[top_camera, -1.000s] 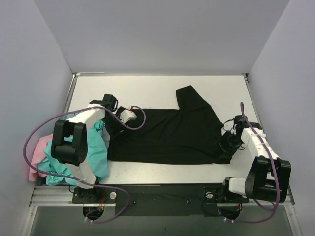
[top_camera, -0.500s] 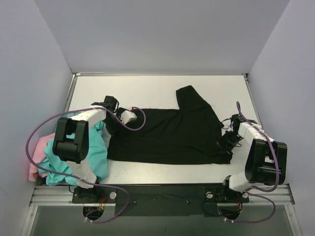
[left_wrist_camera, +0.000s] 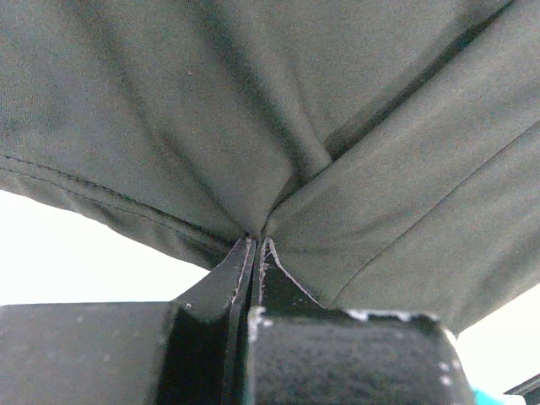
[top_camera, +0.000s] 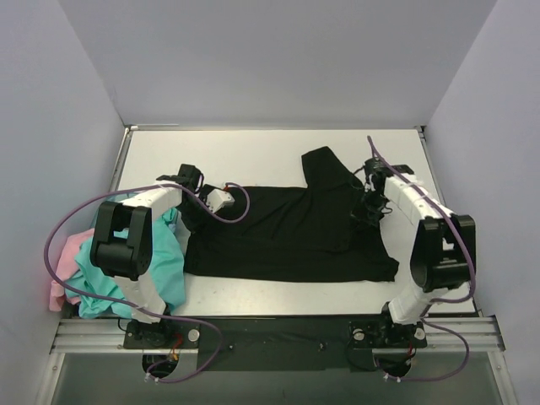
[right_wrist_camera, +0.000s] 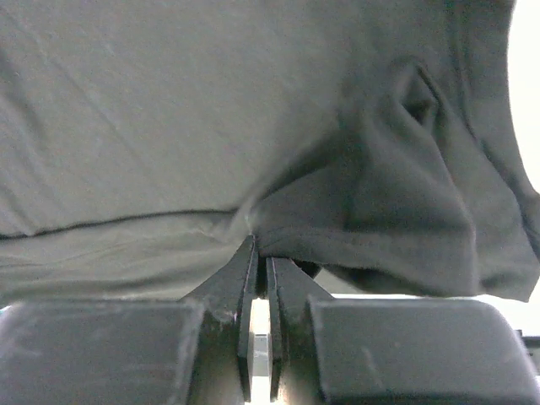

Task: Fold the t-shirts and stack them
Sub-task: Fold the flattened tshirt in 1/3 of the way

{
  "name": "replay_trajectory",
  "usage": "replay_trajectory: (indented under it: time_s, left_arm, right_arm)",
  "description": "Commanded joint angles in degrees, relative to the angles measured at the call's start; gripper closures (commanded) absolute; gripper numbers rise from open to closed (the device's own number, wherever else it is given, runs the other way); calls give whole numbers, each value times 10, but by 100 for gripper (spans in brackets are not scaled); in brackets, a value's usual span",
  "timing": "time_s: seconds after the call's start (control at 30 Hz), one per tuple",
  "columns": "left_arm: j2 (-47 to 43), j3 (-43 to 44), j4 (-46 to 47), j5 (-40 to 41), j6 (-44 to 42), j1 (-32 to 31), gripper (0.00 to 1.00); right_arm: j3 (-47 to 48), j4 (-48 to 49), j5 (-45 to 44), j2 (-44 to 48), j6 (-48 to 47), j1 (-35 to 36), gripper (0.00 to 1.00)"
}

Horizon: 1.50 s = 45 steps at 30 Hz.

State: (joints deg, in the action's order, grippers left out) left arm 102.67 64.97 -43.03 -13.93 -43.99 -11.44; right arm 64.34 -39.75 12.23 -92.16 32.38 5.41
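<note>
A large black t-shirt (top_camera: 287,236) lies spread across the middle of the table, one sleeve (top_camera: 325,169) pointing toward the back. My left gripper (top_camera: 191,218) sits at its left edge, shut on a pinch of the black cloth (left_wrist_camera: 253,101) that puckers into the closed left gripper (left_wrist_camera: 256,240). At the shirt's right side my right gripper (top_camera: 368,211) is shut on a fold of the same cloth (right_wrist_camera: 211,110), which bunches above the closed right gripper (right_wrist_camera: 262,253). Teal t-shirts (top_camera: 164,270) and a pink one (top_camera: 66,263) are heaped at the left.
The white table (top_camera: 253,152) is walled by grey panels at the back and both sides. The heap of tees hangs over the table's left front corner, under the left arm. Purple cables loop off both arms.
Both grippers have shut on the black t-shirt. The right arm has swung from the shirt's near right corner back and inward along its right edge. The left arm has barely moved.
</note>
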Motion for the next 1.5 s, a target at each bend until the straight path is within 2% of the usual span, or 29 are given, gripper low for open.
replay_trajectory:
  time_s: [0.0,0.17,0.33,0.53,0.6,0.67,0.73,0.87,0.97,1.03,1.1,1.13,1.2,1.3,1.47]
  left_arm:
    - [-15,17,0,-7,1,4,99]
    - [-19,14,0,-5,6,3,99]
    - [-21,12,2,0,7,4,99]
    - [-18,14,2,3,5,4,99]
    - [-18,14,3,3,5,3,99]
    - [-17,14,6,3,5,3,99]
    - [-18,14,6,6,6,3,99]
    - [-20,7,7,11,5,4,99]
    - [-23,5,7,13,5,3,99]
    - [-25,5,10,14,7,4,99]
    - [-26,4,12,14,9,3,99]
    - [-26,4,12,14,10,4,99]
    - [-26,4,12,14,10,4,99]
    - [-25,5,10,13,10,4,99]
    - [-25,11,8,15,10,3,99]
  right_arm:
    - [89,-52,-16,-86,-33,30,100]
    - [176,-58,-23,-162,-53,51,100]
    - [214,-57,-8,-201,-67,53,100]
    - [259,-40,34,-234,-108,66,92]
    - [273,-31,56,-244,-118,71,85]
    - [290,-32,78,-260,-121,71,66]
    - [302,-29,92,-268,-124,72,58]
    - [332,-30,112,-250,-148,77,52]
    - [317,-27,63,-197,-153,75,52]
    - [277,-30,11,-154,-145,69,56]
    - [217,-29,-8,-123,-128,60,74]
    - [184,-31,-24,-105,-112,54,92]
    - [131,-34,-46,-88,-84,50,100]
    - [85,-34,-52,-91,-65,50,100]
    - [92,-27,-53,-144,-65,58,100]
